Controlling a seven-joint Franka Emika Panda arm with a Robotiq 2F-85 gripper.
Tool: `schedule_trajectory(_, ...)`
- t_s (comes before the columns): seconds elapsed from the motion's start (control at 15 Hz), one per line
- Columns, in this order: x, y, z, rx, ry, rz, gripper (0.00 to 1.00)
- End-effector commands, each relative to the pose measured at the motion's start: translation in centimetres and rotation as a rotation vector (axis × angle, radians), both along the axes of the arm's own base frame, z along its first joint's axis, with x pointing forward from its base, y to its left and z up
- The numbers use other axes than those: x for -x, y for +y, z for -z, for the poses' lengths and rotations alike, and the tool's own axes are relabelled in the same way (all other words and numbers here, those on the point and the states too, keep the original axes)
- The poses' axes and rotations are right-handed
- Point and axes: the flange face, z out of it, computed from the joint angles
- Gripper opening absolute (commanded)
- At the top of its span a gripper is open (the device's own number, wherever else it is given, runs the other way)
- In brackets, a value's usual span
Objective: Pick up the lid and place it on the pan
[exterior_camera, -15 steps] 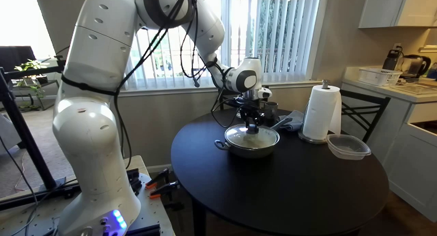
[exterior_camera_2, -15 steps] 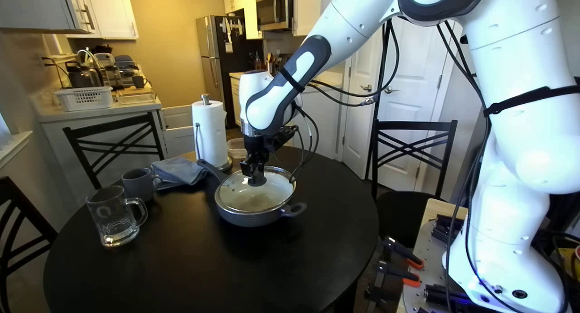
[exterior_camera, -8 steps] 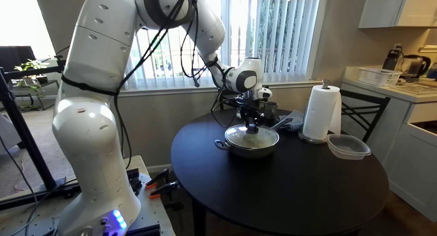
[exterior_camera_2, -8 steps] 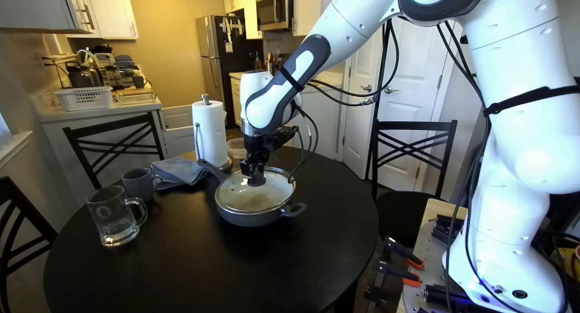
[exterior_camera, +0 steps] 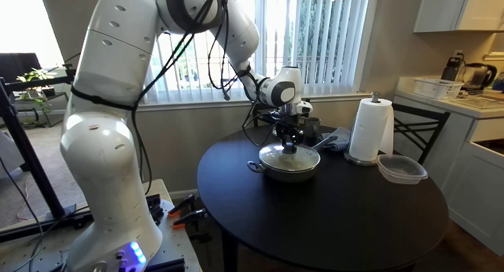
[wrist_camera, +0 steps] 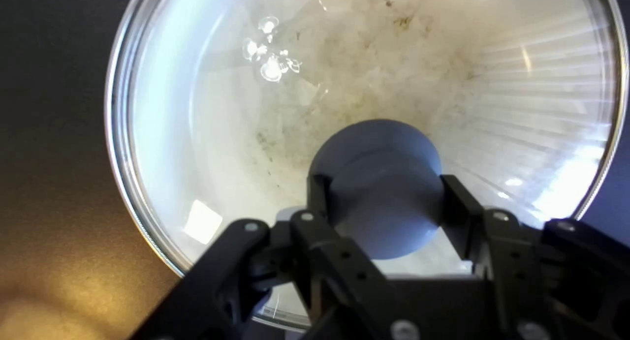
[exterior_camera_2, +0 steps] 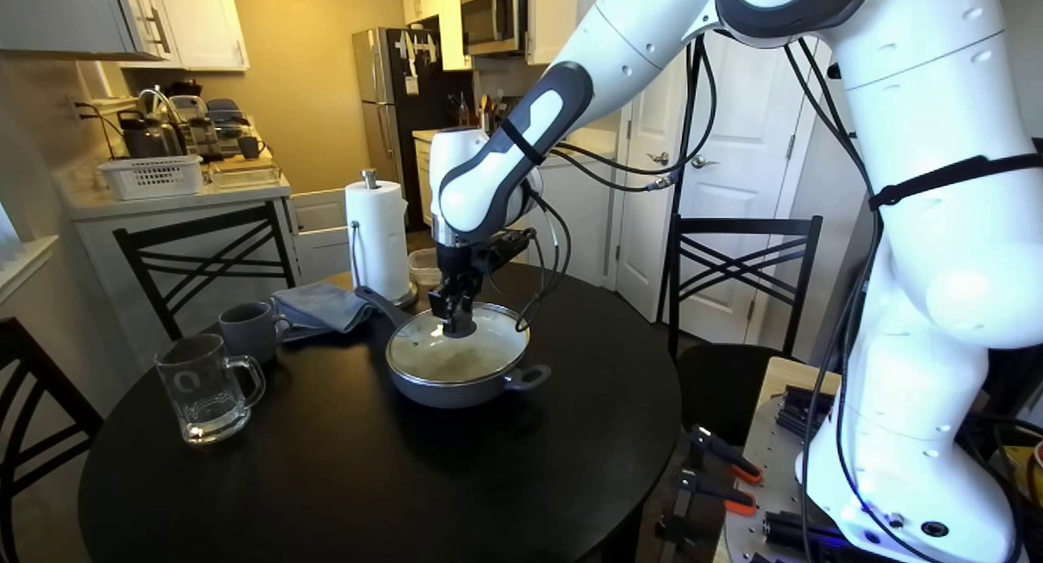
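Note:
The round glass lid with a metal rim lies on top of the pan; it shows in both exterior views [exterior_camera: 271, 157] [exterior_camera_2: 428, 351] and fills much of the wrist view [wrist_camera: 295, 104]. The grey pan [exterior_camera: 289, 176] [exterior_camera_2: 444, 395] stands on the table, and its pale inside shows through the glass. My gripper [exterior_camera: 290, 141] [exterior_camera_2: 456, 306] points down at the lid's centre. In the wrist view its fingers [wrist_camera: 379, 192] press on both sides of the dark grey knob. The lid's rim appears level and close along the pan's rim; full seating cannot be told.
On the dark round table [exterior_camera: 354, 224] stand a paper towel roll [exterior_camera: 370, 130], a clear plastic container [exterior_camera: 401, 169], a folded blue cloth [exterior_camera_2: 322, 309], a grey mug [exterior_camera_2: 248, 331] and a glass mug [exterior_camera_2: 204, 392]. The pan's long handle [exterior_camera_2: 381, 305] points toward the cloth.
My gripper and the lid have shifted slightly together, a few pixels to the left in both exterior views. The pan has stayed in place.

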Motion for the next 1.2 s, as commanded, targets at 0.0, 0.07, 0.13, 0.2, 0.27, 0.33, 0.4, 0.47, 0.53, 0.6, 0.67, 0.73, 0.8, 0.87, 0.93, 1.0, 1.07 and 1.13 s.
schedule_trajectory(0.0, -0.2, -0.2, -0.6, -0.016, -0.014, 0.005, 0.83)
schedule_trajectory(0.07, -0.2, -0.3, -0.6, -0.016, -0.014, 0.007, 0.84)
schedule_trajectory(0.13, -0.3, -0.3, -0.7, -0.017, -0.016, 0.008, 0.9)
schedule_trajectory(0.2, -0.3, -0.4, -0.8, -0.019, -0.018, 0.013, 0.95)
schedule_trajectory(0.27, -0.4, -0.4, -1.0, -0.025, -0.019, 0.018, 0.99)
schedule_trajectory(0.33, -0.5, -0.4, -1.1, -0.033, -0.022, 0.021, 1.0)
schedule_trajectory(0.4, -0.6, -0.4, -1.4, -0.048, -0.024, 0.029, 1.0)
schedule_trajectory(0.47, -0.7, -0.5, -1.5, -0.053, -0.028, 0.037, 1.0)
schedule_trajectory(0.53, -0.8, -0.5, -1.7, -0.057, -0.03, 0.046, 1.0)
schedule_trajectory(0.6, -0.9, -0.6, -1.9, -0.048, -0.034, 0.055, 1.0)
schedule_trajectory(0.67, -1.0, -0.7, -1.9, -0.043, -0.033, 0.06, 1.0)
schedule_trajectory(0.73, -1.0, -0.9, -2.0, -0.027, -0.032, 0.071, 1.0)
schedule_trajectory(0.8, -1.0, -1.1, -2.1, -0.018, -0.034, 0.082, 1.0)
schedule_trajectory(0.87, -1.0, -1.4, -2.1, -0.011, -0.035, 0.096, 1.0)
schedule_trajectory(0.93, -1.0, -1.6, -2.2, 0.001, -0.038, 0.113, 1.0)
schedule_trajectory(1.0, -1.3, -1.4, -1.5, -0.02, -0.033, 0.08, 1.0)
schedule_trajectory(1.07, -1.4, -1.7, -1.6, -0.016, -0.034, 0.091, 1.0)
schedule_trajectory(1.13, -1.4, -1.8, -1.6, -0.014, -0.035, 0.096, 1.0)
